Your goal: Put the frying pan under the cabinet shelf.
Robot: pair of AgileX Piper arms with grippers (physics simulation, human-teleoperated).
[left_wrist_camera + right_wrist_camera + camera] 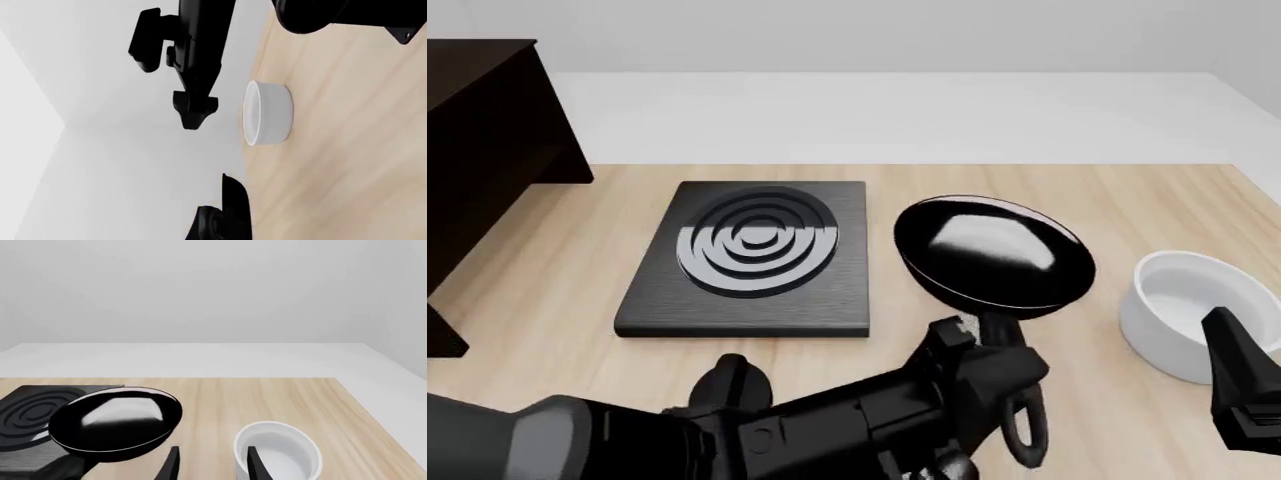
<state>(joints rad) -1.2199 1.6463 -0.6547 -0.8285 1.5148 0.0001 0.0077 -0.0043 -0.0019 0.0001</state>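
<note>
Pan (994,250) seen centre-right of front frame, tilted, handle clamped by left gripper (994,345). Right gripper (212,462) held open, empty. Cabinet (481,150) at far left; pan best kept level, swung leftward low under shelf.

Frying pan (994,250) handle hidden behind left tool (994,365); cabinet (487,150) cropped.

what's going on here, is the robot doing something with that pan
The left gripper is at the handle of the frying pan and appears to hold it tilted above the table, between the square hotplate and the white bowl. The right gripper sits open beside the bowl, holding nothing. The dark cabinet, where the pan must go, is at the far left, so the pan is not yet under its shelf.
</note>
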